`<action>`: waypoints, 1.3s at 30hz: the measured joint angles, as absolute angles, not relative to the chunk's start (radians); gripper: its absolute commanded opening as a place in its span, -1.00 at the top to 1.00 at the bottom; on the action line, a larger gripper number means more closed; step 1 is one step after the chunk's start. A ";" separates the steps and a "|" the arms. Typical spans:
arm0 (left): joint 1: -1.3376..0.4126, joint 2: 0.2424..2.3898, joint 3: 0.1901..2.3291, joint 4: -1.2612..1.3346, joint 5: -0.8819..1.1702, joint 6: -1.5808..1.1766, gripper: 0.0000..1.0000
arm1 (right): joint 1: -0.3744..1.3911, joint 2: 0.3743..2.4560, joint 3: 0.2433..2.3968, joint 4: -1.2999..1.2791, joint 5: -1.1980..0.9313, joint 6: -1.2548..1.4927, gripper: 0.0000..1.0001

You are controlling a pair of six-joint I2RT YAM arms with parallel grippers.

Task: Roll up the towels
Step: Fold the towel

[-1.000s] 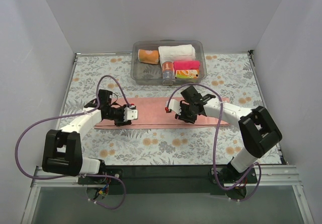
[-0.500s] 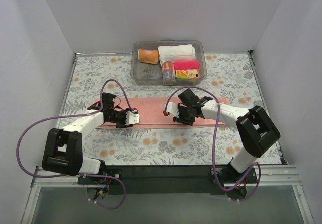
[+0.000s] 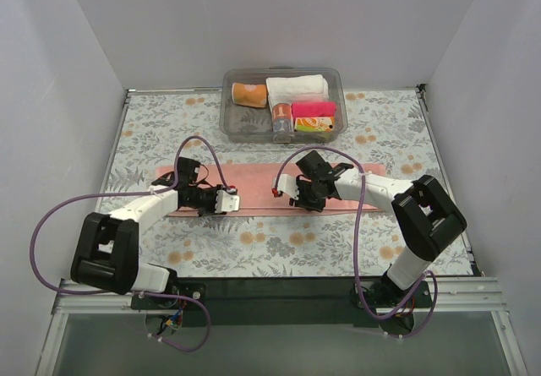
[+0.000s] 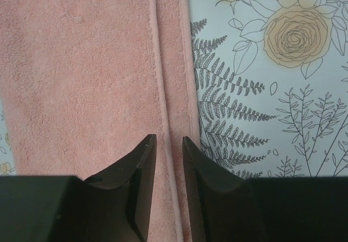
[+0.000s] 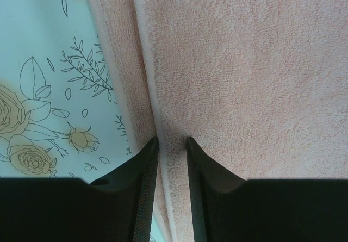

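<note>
White arm links, black joints – purple cables looping, black fingers [image 4: 142,168].

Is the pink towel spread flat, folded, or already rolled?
Folded, not rolled: the pink towel lies as a long flat strip on the table, and the left wrist view shows one layer's hem over another.

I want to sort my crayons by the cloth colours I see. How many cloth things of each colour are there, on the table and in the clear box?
Salmon-pink: 1, the flat towel on the table
Orange: 1, a roll in the clear box
White: 1, a rolled towel
Hot-pink: 1, a roll
Total: 4
</note>
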State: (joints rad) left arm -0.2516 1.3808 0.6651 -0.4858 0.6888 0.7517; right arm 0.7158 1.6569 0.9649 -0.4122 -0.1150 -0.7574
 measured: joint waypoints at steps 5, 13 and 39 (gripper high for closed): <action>-0.254 1.405 0.665 -0.452 0.670 0.732 0.48 | 0.716 1.657 0.965 -0.411 -0.115 -0.758 0.38; -0.258 1.451 0.665 -0.432 0.656 0.725 0.56 | 0.716 1.657 0.965 -0.410 -0.115 -0.762 0.32; -0.260 1.468 0.677 -0.408 0.627 0.658 1.00 | 0.716 1.625 0.936 -0.412 -0.144 -0.791 0.37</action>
